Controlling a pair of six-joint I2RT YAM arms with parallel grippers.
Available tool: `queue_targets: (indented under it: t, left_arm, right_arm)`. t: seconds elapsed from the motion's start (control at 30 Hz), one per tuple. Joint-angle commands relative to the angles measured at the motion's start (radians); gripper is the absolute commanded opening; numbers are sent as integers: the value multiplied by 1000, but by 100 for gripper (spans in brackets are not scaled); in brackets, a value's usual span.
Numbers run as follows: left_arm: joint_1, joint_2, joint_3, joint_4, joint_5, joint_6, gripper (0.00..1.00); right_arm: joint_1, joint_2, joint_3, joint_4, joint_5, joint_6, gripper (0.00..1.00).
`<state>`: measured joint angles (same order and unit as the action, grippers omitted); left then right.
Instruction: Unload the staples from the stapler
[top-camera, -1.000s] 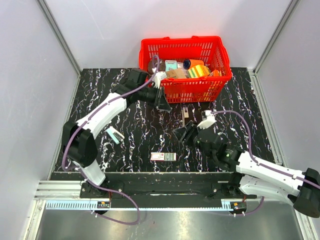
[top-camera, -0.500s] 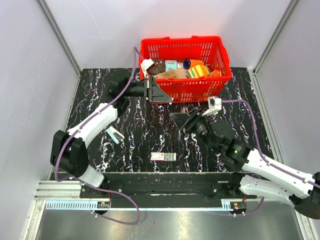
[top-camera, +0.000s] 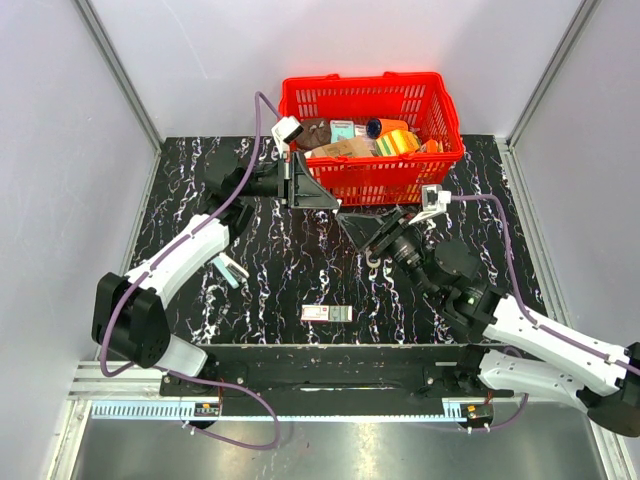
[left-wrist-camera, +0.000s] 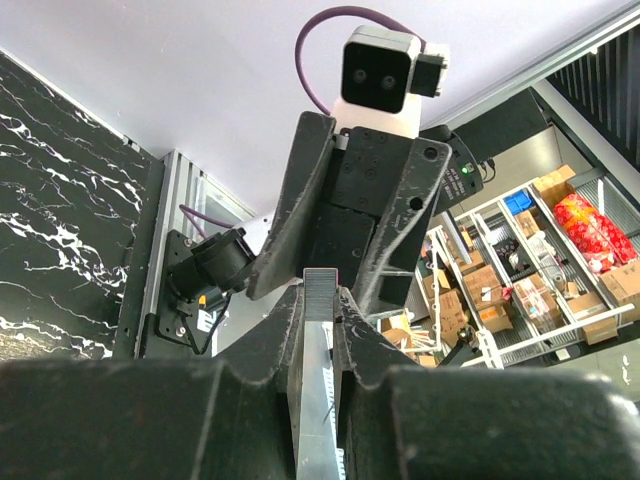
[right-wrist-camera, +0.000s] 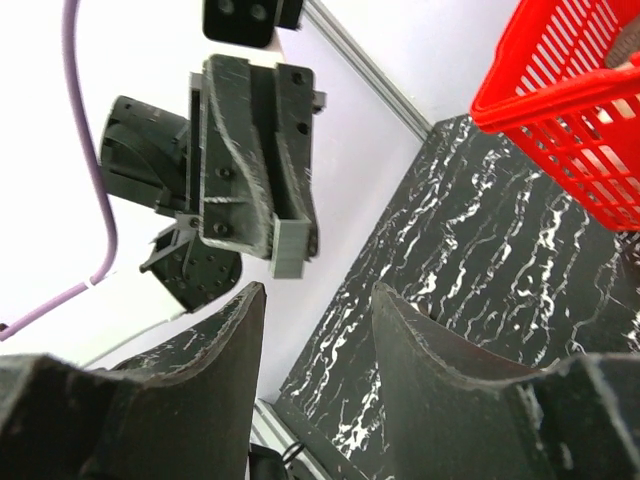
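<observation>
Both arms have swung up to face each other. Left gripper (top-camera: 333, 203) stays clamped on a grey staple strip (right-wrist-camera: 290, 248), now just ahead of the half-open, empty right gripper (right-wrist-camera: 315, 305), probably for a handover. I cannot see the stapler.

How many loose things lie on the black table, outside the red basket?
2: a white-and-teal item beside the left arm, and a flat red-and-white box near the front edge. Others may hide under the right gripper.

Left arm reaches far; its hand (top-camera: 325, 200) points right, off the tabletop, clamped on a staple strip (left-wrist-camera: 318, 330). Right arm stretches far-left; its hand (top-camera: 352, 220) faces it, fingers apart.
</observation>
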<state>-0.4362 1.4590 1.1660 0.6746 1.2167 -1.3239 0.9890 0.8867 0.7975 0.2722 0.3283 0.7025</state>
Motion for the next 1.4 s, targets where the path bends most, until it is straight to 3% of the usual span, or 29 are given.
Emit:
queue_targets:
  t: [0.0,1.03,1.2,1.37]
  left_arm:
    - [2,-32,-11,48,10,-12,0]
    - [1,-26,0,-1,3,8,0]
    - [2,-23,-2,13,4,0,0]
    - [1,-28,-14,-4,12,23,1]
  right_arm:
    - [-10,29,66,113,-44,-34,53]
    - [-47,86,54,153,-130,26,41]
    - [-47,87,36,165,-137,38,41]
    - [-50,35,46,133,-92,2,50]
